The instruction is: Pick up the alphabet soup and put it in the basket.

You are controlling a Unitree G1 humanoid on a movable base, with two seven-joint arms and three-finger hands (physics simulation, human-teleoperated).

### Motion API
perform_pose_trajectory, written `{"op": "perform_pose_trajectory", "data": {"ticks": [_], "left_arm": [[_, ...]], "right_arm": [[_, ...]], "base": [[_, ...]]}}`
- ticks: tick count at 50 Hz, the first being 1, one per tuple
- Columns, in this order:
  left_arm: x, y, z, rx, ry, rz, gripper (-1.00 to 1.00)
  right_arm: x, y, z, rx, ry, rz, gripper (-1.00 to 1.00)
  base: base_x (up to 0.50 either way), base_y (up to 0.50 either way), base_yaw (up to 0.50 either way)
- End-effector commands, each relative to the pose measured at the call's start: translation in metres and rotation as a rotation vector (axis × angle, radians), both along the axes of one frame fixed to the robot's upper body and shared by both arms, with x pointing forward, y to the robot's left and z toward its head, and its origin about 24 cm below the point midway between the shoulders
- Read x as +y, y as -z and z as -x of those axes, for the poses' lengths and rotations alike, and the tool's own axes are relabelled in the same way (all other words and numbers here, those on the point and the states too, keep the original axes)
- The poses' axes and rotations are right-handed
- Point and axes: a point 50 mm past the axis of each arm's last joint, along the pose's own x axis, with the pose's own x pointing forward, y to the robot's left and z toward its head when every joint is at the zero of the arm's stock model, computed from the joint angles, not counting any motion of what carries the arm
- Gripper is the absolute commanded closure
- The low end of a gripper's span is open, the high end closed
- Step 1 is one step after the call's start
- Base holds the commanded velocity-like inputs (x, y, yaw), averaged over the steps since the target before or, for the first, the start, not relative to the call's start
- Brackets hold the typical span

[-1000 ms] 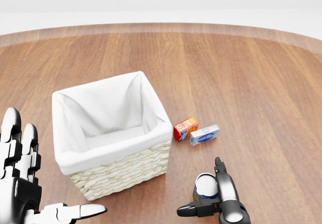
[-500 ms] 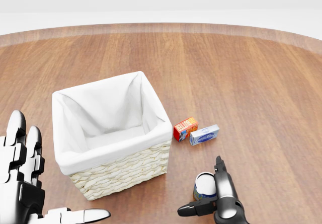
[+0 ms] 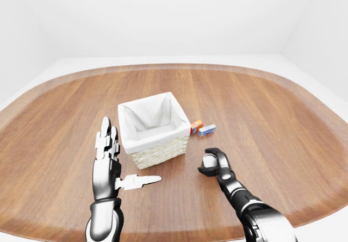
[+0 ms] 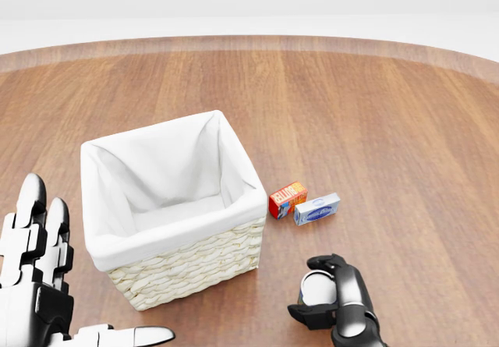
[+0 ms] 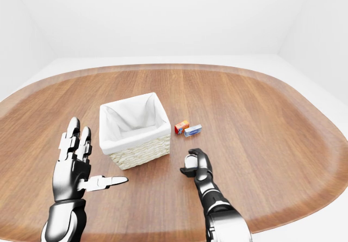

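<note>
Alphabet soup [image 4: 316, 288] wrapped by right hand [image 4: 337, 300] beside basket [image 4: 234, 242], left hand [image 3: 109, 157] spread wide, whole in eye views

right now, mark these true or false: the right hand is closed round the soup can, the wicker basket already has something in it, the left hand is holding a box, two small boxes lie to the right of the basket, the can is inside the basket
1. The robot's right hand has its fingers curled round the small white-topped alphabet soup can. True.
2. The white-lined wicker basket already holds an item. False: only its white cloth lining shows inside.
3. The left hand holds a box. False: its fingers are spread open and it holds nothing.
4. A small red box and a small blue-and-white box lie on the round wooden table, right of the basket in the head view. True.
5. The can is inside the basket. False: it is outside, to the basket's lower right in the head view.
</note>
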Motion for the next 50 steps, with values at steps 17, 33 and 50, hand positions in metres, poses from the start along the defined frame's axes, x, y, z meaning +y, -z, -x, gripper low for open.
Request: {"op": "perform_pose_trajectory", "data": {"ticks": [17, 33, 50], "left_arm": [[0.003, -0.005, 0.007, -0.016, -0.005, 0.009, -1.0], [0.004, -0.007, 0.006, -0.024, -0.006, 0.012, -1.0], [0.003, -0.006, 0.006, -0.023, -0.006, 0.012, -1.0]], "right_arm": [[0.003, 0.023, 0.028, 0.112, 0.02, -0.039, 1.0], [-0.003, 0.016, 0.019, 0.072, 0.041, -0.059, 1.0], [-0.011, 0.003, 0.008, -0.016, 0.06, -0.122, 1.0]], "base": [[0.0, 0.0, 0.0], [0.0, 0.0, 0.0], [0.0, 0.0, 0.0]]}}
